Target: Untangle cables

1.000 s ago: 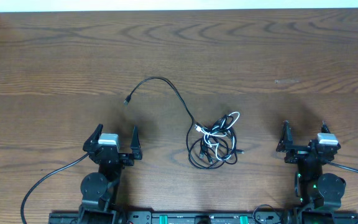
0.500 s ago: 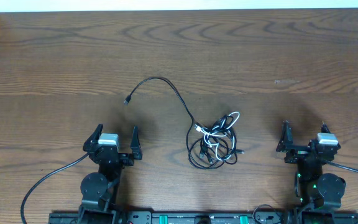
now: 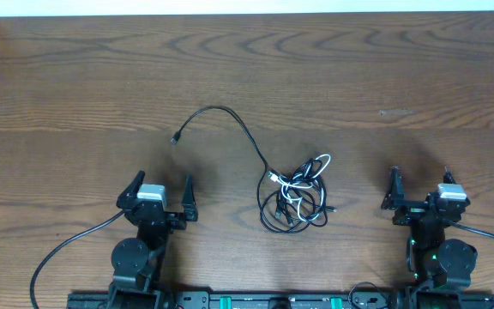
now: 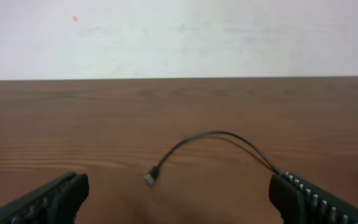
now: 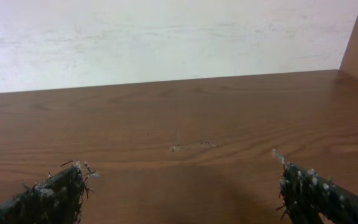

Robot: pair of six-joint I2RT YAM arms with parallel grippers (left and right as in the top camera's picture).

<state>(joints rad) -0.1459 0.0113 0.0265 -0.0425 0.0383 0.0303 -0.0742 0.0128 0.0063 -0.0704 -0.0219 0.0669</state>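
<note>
A knot of thin black cables and a short white cable lies on the wooden table between the arms. One long black cable arcs from the knot up and left to a small plug end. The left wrist view shows that plug and the arc ahead. My left gripper is open and empty, left of the knot. My right gripper is open and empty, right of the knot. The right wrist view shows only bare table between its fingers.
Thicker black cords run from the grippers, one at the left and one at the right. The table's far edge meets a white wall. A pale scuff mark is on the wood.
The left gripper has shifted very slightly to the right. The cables and the right arm have not moved.
</note>
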